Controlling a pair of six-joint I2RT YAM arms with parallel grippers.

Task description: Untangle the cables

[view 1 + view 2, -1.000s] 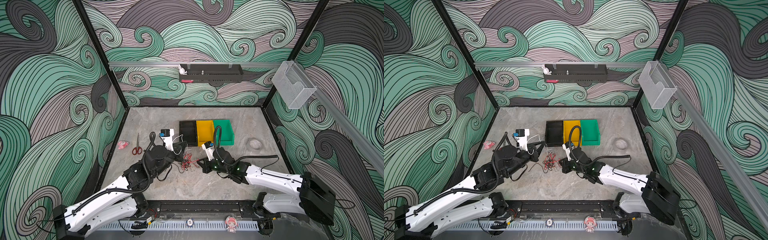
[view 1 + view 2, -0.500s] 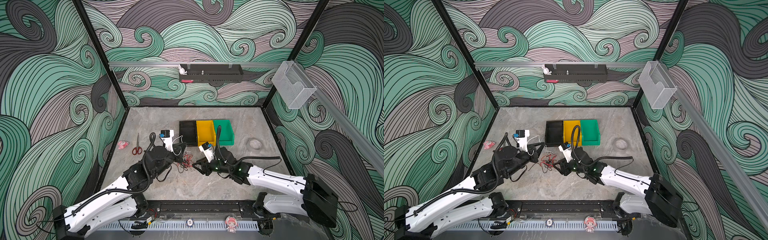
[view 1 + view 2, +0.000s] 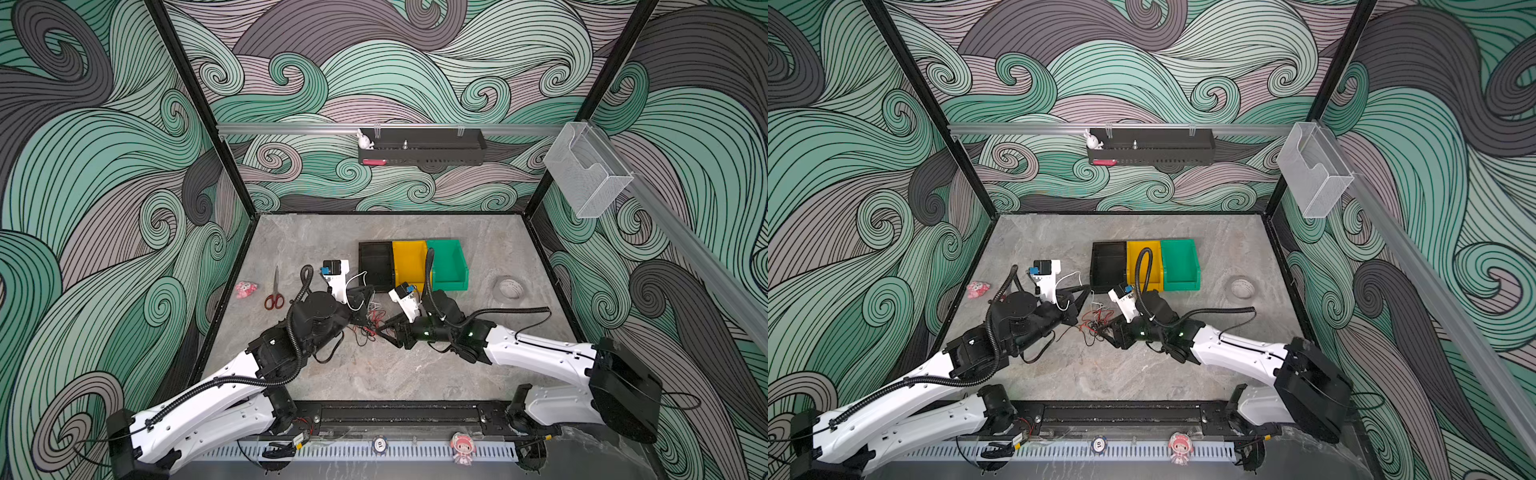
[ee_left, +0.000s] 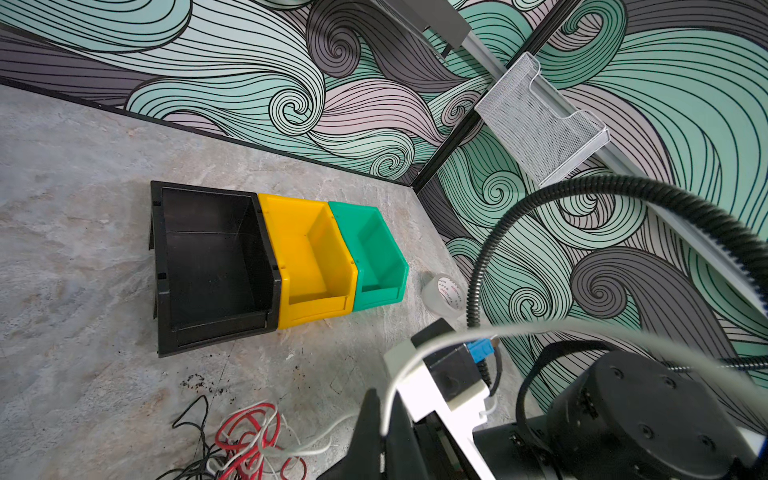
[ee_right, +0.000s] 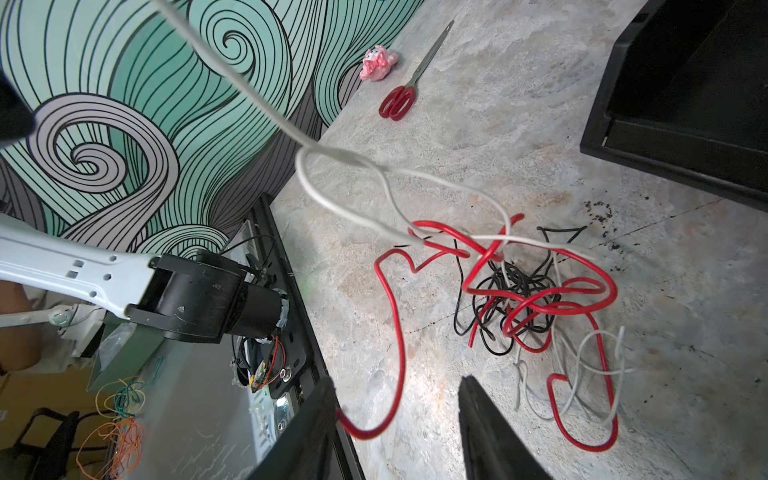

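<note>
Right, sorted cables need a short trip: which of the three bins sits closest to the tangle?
The black bin, at the end of the row nearest the cables; the yellow bin and green bin stand further along.

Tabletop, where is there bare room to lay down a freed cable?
Bare grey stone tabletop lies between the tangle of red, black and white cables and the black front rail, and behind the black, yellow and green plastic bins. Crowded around the tangle.

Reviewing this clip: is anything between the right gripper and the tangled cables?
Nothing visible. In the right wrist view the right gripper is open just short of the cables, only bare table between; one red strand reaches a finger. The left gripper holds a white strand up.
</note>
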